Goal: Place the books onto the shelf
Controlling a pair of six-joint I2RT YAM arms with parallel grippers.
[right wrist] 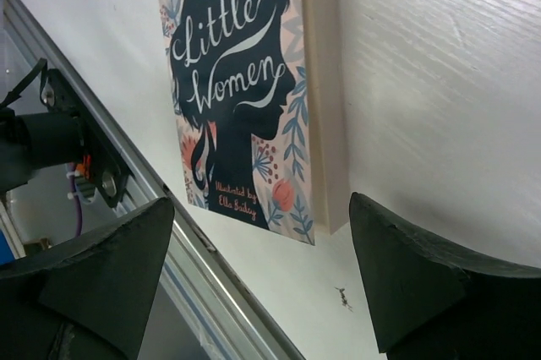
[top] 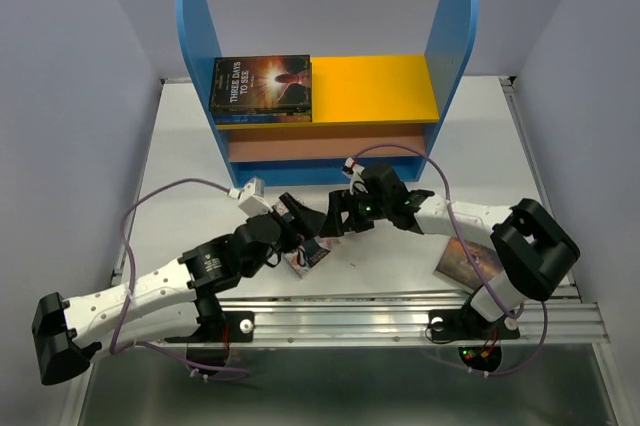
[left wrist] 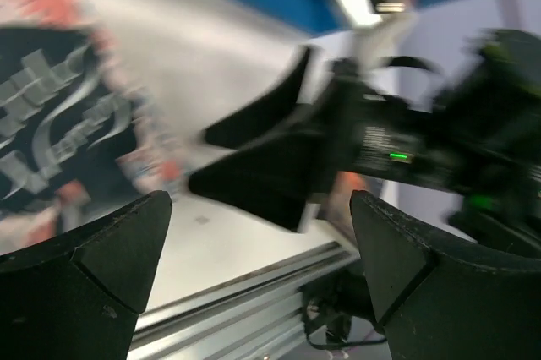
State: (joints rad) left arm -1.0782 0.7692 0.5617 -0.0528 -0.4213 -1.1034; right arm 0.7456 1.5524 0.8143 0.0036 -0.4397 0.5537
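The shelf (top: 325, 96) stands at the back of the table, and a stack of books topped by "Three Days to See" (top: 262, 84) lies on the left of its yellow top board. The "Little Women" book (top: 307, 259) (right wrist: 241, 81) lies flat near the front rail; it shows blurred in the left wrist view (left wrist: 51, 123). My left gripper (top: 293, 223) (left wrist: 262, 275) is open and empty high above that book. My right gripper (top: 335, 218) (right wrist: 262, 284) hovers open beside it, close to the left one. Another book (top: 458, 264) lies partly hidden under the right arm.
An aluminium rail (top: 400, 311) (right wrist: 127, 191) runs along the table's front edge. White walls close in the left and right sides. The right gripper's black fingers (left wrist: 270, 166) sit close in front of the left wrist camera. Purple cables loop off both arms.
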